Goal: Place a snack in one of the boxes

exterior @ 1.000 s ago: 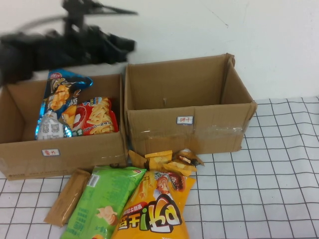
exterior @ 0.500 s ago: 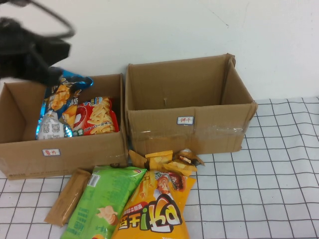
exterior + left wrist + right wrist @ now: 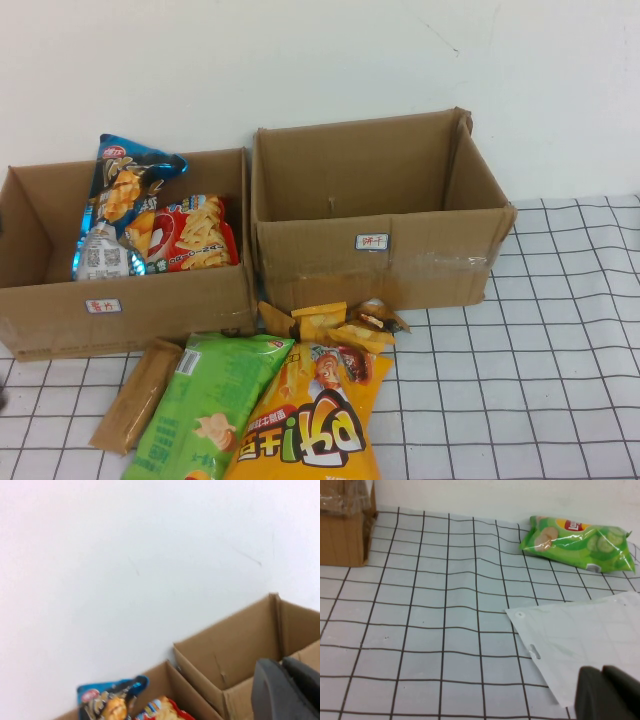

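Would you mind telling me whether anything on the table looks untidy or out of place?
The small yellow packets lie in a crumpled, overlapping heap against the front of the empty right box. The left gripper and right gripper each show only at their own wrist view's edge.

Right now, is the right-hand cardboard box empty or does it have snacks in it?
Looks empty: right box shows only bare cardboard; its floor is hidden.
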Robot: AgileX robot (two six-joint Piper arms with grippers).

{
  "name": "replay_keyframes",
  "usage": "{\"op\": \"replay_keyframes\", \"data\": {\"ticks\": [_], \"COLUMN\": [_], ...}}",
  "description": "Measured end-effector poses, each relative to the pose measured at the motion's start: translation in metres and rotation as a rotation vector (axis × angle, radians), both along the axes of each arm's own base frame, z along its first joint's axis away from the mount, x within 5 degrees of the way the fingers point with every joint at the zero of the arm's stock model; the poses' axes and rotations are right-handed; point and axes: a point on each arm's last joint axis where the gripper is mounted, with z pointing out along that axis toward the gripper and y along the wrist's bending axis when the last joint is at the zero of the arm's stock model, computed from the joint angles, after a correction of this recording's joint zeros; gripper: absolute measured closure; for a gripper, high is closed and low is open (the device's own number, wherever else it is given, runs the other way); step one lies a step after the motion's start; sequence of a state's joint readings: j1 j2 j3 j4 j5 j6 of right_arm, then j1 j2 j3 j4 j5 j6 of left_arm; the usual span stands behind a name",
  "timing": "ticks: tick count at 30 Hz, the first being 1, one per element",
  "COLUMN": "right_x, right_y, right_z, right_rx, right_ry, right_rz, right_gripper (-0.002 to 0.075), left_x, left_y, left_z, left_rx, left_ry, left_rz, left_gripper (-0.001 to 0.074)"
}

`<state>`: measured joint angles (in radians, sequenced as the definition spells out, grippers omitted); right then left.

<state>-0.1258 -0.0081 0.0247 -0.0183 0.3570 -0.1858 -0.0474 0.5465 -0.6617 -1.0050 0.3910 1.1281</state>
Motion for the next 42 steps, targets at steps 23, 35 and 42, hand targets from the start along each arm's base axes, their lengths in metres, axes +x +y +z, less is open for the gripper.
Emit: {"op": "replay_keyframes", "data": {"ticks": [23,35,42], "right_x": [0.0,0.0,0.0], "right_y": [0.0,0.0,0.0], "right_z": [0.0,0.0,0.0], "right_rx": [0.0,0.0,0.002], "right_ry": [0.0,0.0,0.0], "right_rz": [0.0,0.0,-0.001], "right_gripper": [0.0726,0.0726,0.0726], "left_x": [-0.059,-0.049,-0.051], "left_y": [0.028,0.034,0.035], "left_z": [-0.127,-0.191,-0.198], "left_rx": [-0.223,-0.222,-0.193], "left_ry": [0.059,0.218,0.298], "left_rz": [0.291,0.391,0.402], "left_gripper": [0.0736,0.0736,0.0736]}}
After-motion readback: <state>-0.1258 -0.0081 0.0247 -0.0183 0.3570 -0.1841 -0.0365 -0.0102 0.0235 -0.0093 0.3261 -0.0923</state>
